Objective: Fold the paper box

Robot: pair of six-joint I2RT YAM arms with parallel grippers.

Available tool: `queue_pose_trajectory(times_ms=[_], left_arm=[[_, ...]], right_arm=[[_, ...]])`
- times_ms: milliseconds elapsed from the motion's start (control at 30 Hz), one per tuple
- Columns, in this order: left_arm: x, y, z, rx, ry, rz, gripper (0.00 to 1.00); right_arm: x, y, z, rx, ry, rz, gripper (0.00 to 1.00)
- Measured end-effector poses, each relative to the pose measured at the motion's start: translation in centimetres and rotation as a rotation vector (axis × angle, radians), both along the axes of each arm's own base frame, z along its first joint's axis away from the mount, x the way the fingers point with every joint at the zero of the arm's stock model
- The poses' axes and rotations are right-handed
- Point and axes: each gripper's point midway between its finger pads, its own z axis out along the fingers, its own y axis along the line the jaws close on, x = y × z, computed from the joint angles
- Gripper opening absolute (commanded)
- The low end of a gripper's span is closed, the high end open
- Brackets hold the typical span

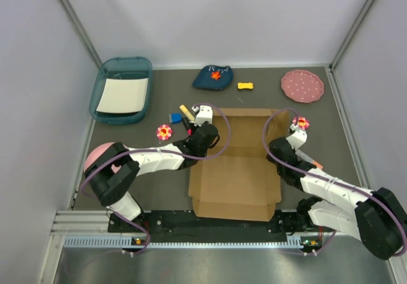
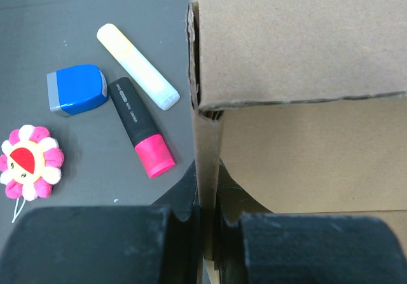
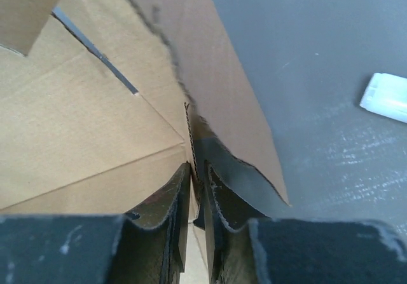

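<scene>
The paper box (image 1: 238, 173) is a brown cardboard mailer lying partly folded on the dark mat between my arms. Its back panel and side walls are raised. My left gripper (image 1: 205, 135) is at the box's left wall. In the left wrist view the upright wall edge (image 2: 206, 150) runs down between the black fingers (image 2: 95, 246), and my left gripper (image 2: 208, 223) is shut on it. My right gripper (image 1: 284, 145) is at the right wall. In the right wrist view the corrugated edge of the box wall (image 3: 188, 128) passes between the two pads, and my right gripper (image 3: 198, 192) is shut on it.
Left of the box lie a yellow highlighter (image 2: 137, 66), a black marker with a pink cap (image 2: 140, 128), a blue block (image 2: 76, 89) and a flower toy (image 2: 28, 162). At the back stand a teal tray (image 1: 100, 90), a dark blue cloth (image 1: 213, 76), a yellow bone (image 1: 245, 86) and a pink plate (image 1: 303, 85). Another flower toy (image 1: 301, 123) sits by the right arm.
</scene>
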Motion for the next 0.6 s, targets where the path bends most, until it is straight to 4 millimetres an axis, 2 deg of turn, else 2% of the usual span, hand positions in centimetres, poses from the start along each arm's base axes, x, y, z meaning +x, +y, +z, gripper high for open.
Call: queue_pose_trajectory(times_ms=[200,333,600], left_arm=[[0.0,-0.1,0.0,-0.002,0.001,-0.003,0.0],[0.0,-0.1,0.0,-0.005,0.002,-0.003,0.0],[0.0,-0.1,0.0,-0.008,0.003,-0.001,0.0]], right_arm=[[0.2,1.0,-0.2,-0.001,0.005,0.064,0.09],[0.1,1.8,-0.6,-0.041,0.024,0.127,0.12],[0.0,3.7,-0.6,-0.164,0.039,0.245,0.29]])
